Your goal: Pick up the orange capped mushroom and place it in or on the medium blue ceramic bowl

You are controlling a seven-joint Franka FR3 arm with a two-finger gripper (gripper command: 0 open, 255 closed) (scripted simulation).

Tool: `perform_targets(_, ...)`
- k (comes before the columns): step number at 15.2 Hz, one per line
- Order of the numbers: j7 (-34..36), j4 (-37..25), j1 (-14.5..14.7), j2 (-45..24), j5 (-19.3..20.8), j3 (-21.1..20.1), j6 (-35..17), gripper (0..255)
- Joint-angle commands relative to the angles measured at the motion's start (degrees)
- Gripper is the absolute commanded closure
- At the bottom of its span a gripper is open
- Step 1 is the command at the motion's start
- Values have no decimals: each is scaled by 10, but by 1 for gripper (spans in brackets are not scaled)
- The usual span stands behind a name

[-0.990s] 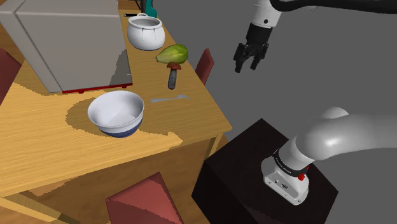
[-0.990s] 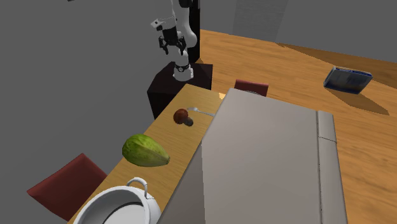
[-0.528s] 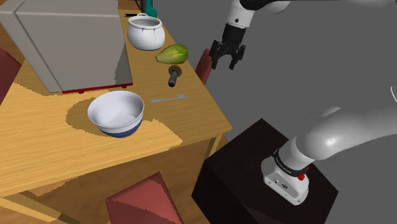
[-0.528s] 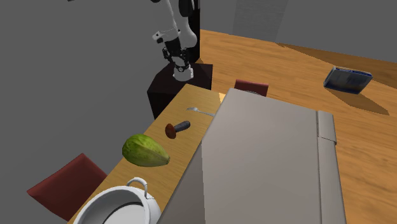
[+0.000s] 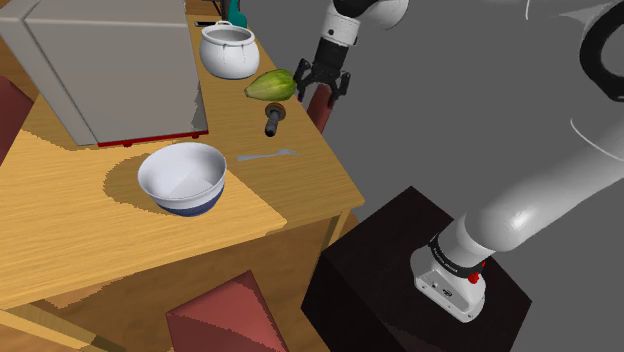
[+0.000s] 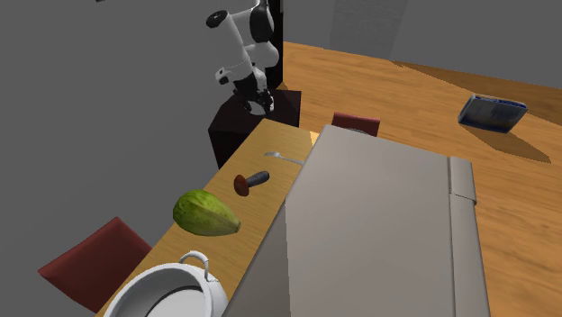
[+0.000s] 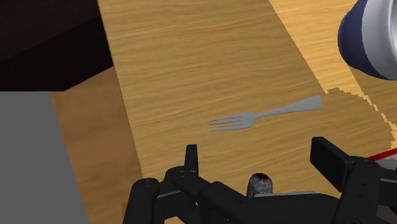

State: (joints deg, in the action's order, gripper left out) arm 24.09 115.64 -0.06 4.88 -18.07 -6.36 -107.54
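In the shoulder view the claw [image 5: 321, 81] hangs at the upper middle of the frame. Its black fingers are spread wide and hold nothing, just right of a green fruit [image 5: 271, 85]. The mushroom [image 5: 272, 121] lies on its side on the wooden tabletop [image 5: 80, 230] just below that fruit, with a dark stem and a reddish-brown cap, apart from the claw. A fork [image 5: 267, 155] lies lower still. The bowl [image 5: 183, 178], white inside and blue outside, sits left of centre, well apart from the mushroom. A white pot [image 5: 228, 49] stands at the top beside a large grey box [image 5: 100, 60]. In the wrist view the fork [image 7: 264, 116] lies beyond the open fingers, and the bowl's blue wall [image 7: 356, 35] shows farther off.
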Motion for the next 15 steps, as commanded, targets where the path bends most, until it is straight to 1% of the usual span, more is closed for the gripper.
perform_targets(1, 19, -36, 0, -44, -12, -1, -12, 0)
perform_targets(6, 64, -136, 0, -150, -40, 0, -30, 0)
perform_targets(10, 101, -230, 0, -238, -60, 1, -35, 0)
perform_targets(11, 106, -245, -1, -251, -63, 1, -35, 0)
perform_targets(15, 104, -228, 6, -259, -65, -2, -61, 0)
